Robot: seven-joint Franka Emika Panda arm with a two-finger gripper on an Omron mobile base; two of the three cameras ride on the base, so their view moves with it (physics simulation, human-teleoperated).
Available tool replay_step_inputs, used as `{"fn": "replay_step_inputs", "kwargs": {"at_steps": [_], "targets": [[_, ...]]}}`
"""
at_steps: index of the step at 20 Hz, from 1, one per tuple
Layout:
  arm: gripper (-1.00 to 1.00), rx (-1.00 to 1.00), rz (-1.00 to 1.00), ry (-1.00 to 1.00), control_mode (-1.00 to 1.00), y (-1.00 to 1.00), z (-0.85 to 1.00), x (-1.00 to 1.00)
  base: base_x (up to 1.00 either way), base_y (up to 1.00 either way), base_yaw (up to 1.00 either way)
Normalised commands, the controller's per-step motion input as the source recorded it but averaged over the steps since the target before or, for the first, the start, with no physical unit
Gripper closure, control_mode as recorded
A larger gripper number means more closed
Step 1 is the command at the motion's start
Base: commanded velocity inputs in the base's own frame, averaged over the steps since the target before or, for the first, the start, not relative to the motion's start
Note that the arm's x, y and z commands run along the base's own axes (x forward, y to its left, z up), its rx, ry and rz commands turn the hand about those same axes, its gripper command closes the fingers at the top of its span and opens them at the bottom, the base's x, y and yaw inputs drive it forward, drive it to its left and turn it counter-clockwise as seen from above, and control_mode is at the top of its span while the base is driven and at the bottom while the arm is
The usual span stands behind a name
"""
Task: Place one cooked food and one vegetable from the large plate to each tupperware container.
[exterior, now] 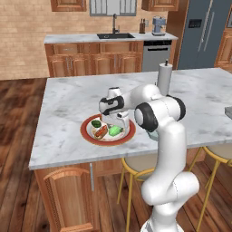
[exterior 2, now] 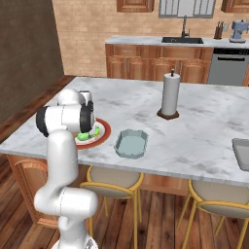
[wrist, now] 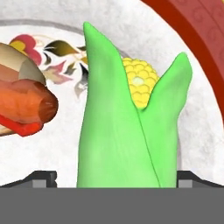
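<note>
The large plate (exterior: 86, 131) (exterior 2: 104, 130) with its red-brown rim (wrist: 197, 26) lies near the island's front edge. On it are a corn cob in a green husk (exterior: 115, 131) (wrist: 127, 131), a hot dog (exterior: 100, 132) (wrist: 24, 103) and a dark green vegetable (exterior: 96, 123). My gripper (exterior: 118, 125) (wrist: 117, 177) points down over the plate, open, its fingertips (wrist: 43, 177) either side of the corn. The right tip sits at the husk, while the left one stands a little apart. The pale blue-grey container (exterior 2: 131, 143) sits right of the plate. A darker grey container (exterior 2: 241, 153) (exterior: 229, 112) lies at the far right.
A paper towel roll (exterior: 164, 79) (exterior 2: 170, 95) stands upright on the island behind the pale container. Yellow-legged stools (exterior 2: 109, 180) stand under the island's front edge. A back counter with a sink (exterior: 115, 35) runs along the wall.
</note>
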Motion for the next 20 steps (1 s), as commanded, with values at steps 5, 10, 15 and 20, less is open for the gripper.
{"fn": "replay_step_inputs", "kwargs": {"at_steps": [5, 10, 15, 20], "targets": [[1.00, 0.03, 0.00, 0.00, -1.00, 0.00, -0.20, 0.00, 0.00, 0.00, 0.00], [1.00, 0.00, 0.00, 0.00, -1.00, 0.00, -0.01, 0.00, 0.00, 0.00, 0.00], [1.00, 0.00, 0.05, -0.09, -1.00, -0.30, 0.33, -0.35, 0.00, 0.00, 0.00], [1.00, 0.00, 0.25, -0.03, -1.00, -0.67, 0.95, -0.41, 0.00, 0.00, 0.00]]}}
